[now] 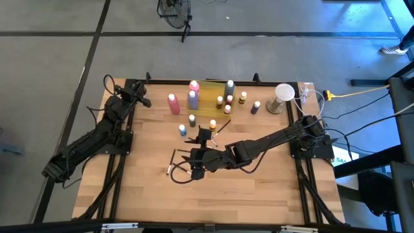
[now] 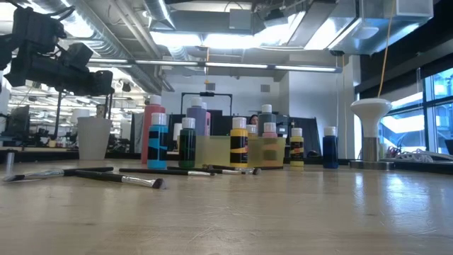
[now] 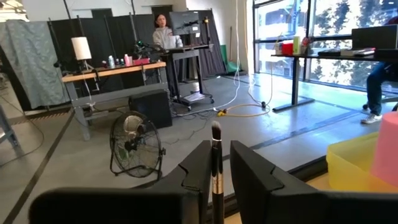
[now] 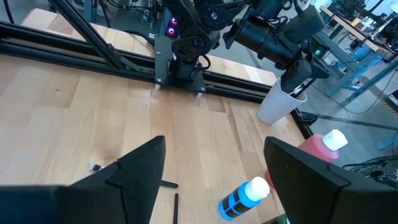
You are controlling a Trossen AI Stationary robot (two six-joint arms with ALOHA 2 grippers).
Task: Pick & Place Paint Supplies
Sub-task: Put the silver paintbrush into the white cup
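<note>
Here the left gripper sits at the upper left of the high view, above the table's far-left corner, its fingers closed around a thin brush that stands upright between them, bristles up. A white cup stands right below it in the right wrist view, the brush handle reaching down to its rim.

The right gripper hovers high over the middle of the table, jaws wide apart and holding nothing. More brushes lie flat on the wood just left of it and beside it.

Behind, toward the top centre of the high view, the bottles cluster: a pink bottle, a purple bottle and a grey bottle stand tall around the yellow tray, with small white-capped paint bottles in and near it. A blue bottle stands closer to the right gripper. A pale cup stands at the upper right.

In the low view the brushes lie in front of the bottle row.
</note>
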